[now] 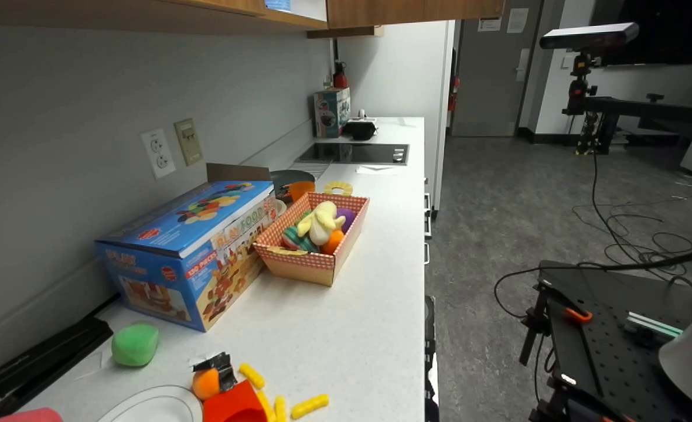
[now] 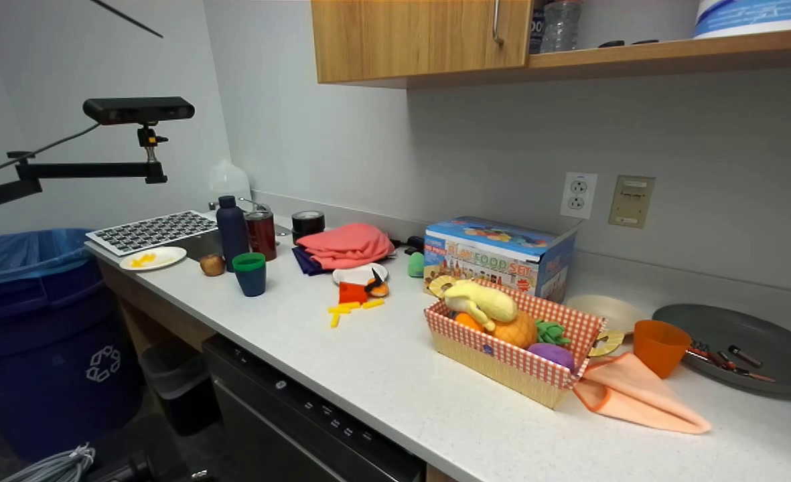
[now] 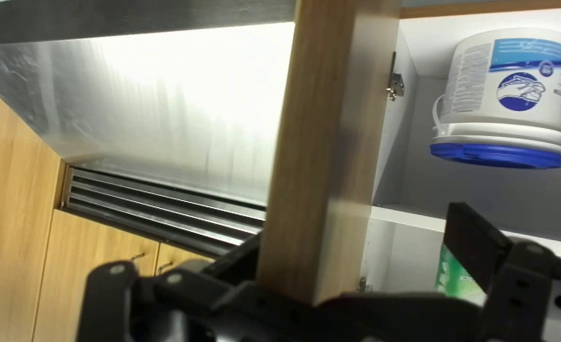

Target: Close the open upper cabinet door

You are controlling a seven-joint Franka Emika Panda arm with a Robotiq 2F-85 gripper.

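In the wrist view's centre, the upper cabinet door (image 3: 316, 142) stands open between widely parted jaws of the empty pincer (image 3: 356, 225). Positioning seems the present step; next, push the door rightward.

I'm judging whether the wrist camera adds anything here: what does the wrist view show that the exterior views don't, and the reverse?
Only the wrist view shows the open pincer, a slatted metal grille and a door hinge.

Only the exterior views show the counter with the play food box and checked basket on it.

Shared: the open upper cabinet door, cut off in an exterior view, and apparently the same white tub, cut off in an exterior view too.
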